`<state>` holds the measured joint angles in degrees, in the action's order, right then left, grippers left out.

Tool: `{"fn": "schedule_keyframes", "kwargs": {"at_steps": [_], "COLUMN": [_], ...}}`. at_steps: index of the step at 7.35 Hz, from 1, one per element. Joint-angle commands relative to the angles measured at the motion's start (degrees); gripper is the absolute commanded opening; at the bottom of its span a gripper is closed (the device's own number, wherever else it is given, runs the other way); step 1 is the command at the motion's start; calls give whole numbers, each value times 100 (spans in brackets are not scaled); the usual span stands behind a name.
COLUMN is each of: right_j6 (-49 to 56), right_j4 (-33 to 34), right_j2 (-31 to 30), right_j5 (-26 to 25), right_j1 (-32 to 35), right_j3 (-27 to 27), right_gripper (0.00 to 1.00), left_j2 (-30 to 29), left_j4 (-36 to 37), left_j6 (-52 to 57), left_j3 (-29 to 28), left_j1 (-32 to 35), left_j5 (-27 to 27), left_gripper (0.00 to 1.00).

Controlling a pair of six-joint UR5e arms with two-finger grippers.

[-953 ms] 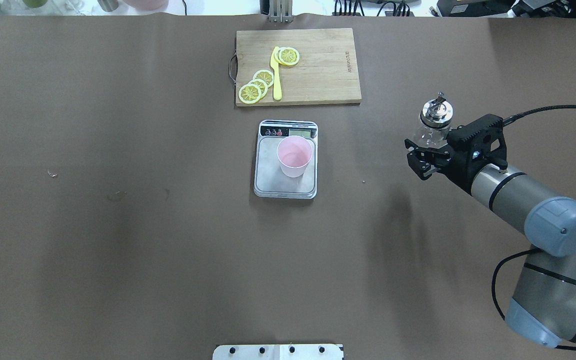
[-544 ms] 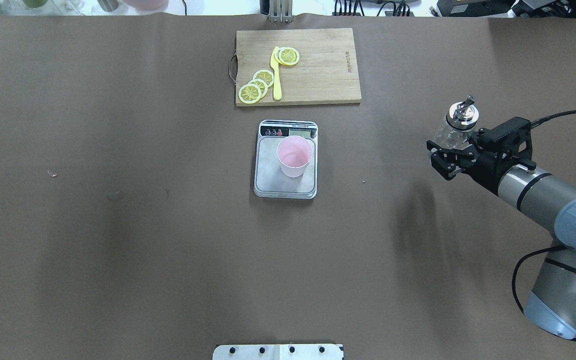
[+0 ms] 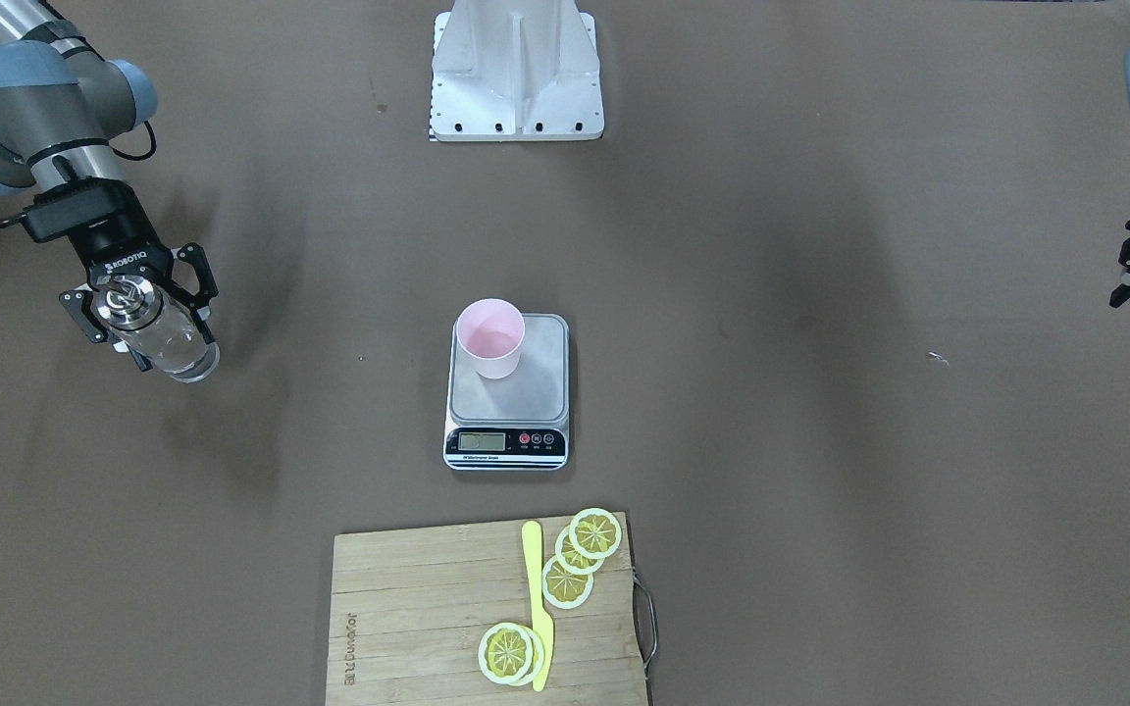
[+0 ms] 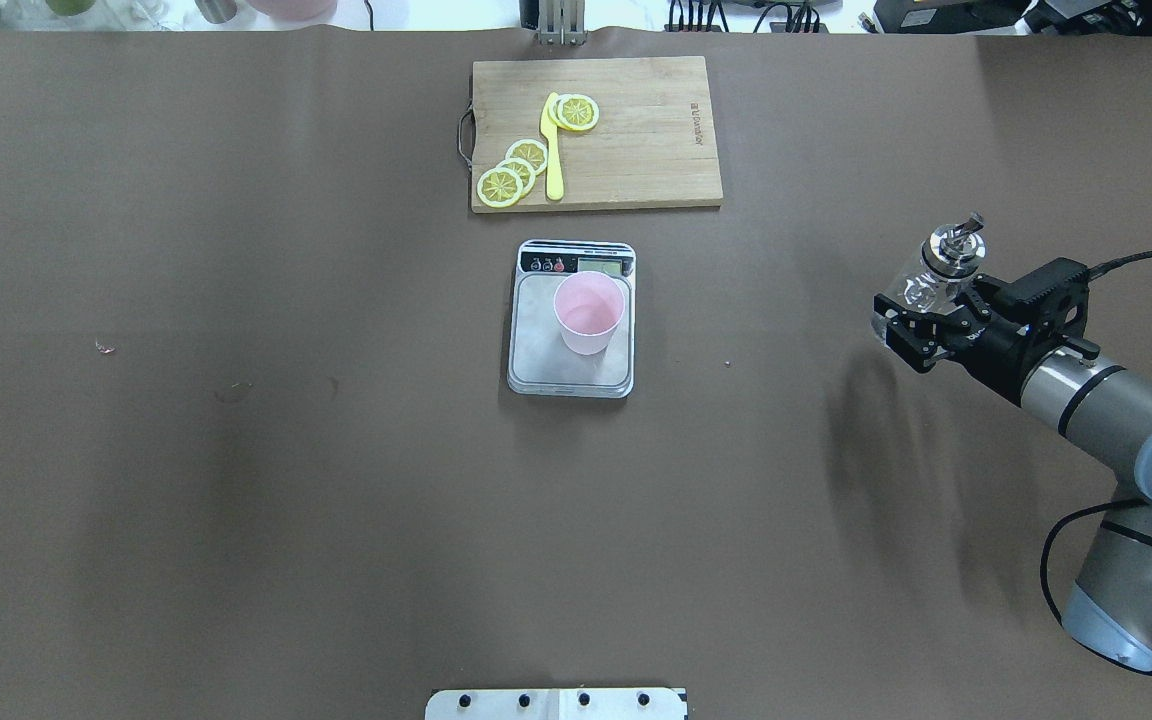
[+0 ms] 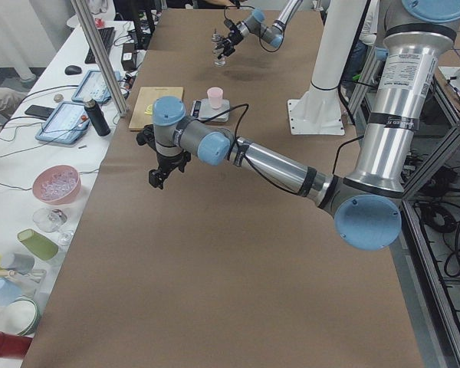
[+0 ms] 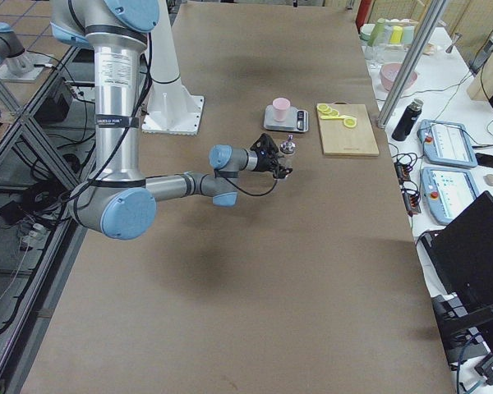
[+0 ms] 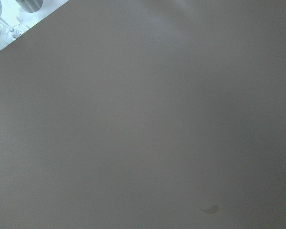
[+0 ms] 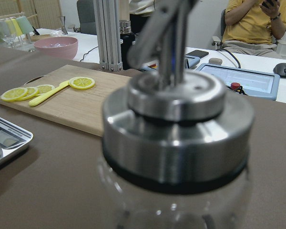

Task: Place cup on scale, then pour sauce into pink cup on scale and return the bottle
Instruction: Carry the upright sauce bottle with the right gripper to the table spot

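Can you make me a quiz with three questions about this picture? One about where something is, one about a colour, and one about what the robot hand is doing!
1. What colour is the knife on the wooden board?
A red
B yellow
C blue

2. Where is the pink cup?
A standing on the scale
B on the wooden board
C lying beside the scale

3. What is the right gripper doing?
A open and empty
B shut on the bottle
C shut on the knife

Answers:
1 B: the knife is yellow, like the lemon slices next to it.
2 A: the cup stands upright on the scale's grey platform.
3 B: its fingers are closed around the glass bottle, far off to the side of the scale.
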<state>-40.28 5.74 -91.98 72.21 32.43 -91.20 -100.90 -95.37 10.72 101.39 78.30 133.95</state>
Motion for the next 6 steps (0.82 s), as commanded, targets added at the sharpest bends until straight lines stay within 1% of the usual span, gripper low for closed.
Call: {"fn": "schedule_keyframes", "kwargs": {"at_steps": [1, 6], "right_j6": [-15, 20], "right_j4": [-73, -73], "right_j2": [-48, -180], "right_j5": [4, -31], "right_j1": [0, 0], "right_j3": [58, 198], "right_gripper": [17, 17], "left_j2": [0, 9], "left_j4": [1, 1], "left_j6": [0, -8], "left_j3": [3, 12], "left_j1": [1, 27], "left_j5": [0, 0], "left_gripper": [97, 97]}}
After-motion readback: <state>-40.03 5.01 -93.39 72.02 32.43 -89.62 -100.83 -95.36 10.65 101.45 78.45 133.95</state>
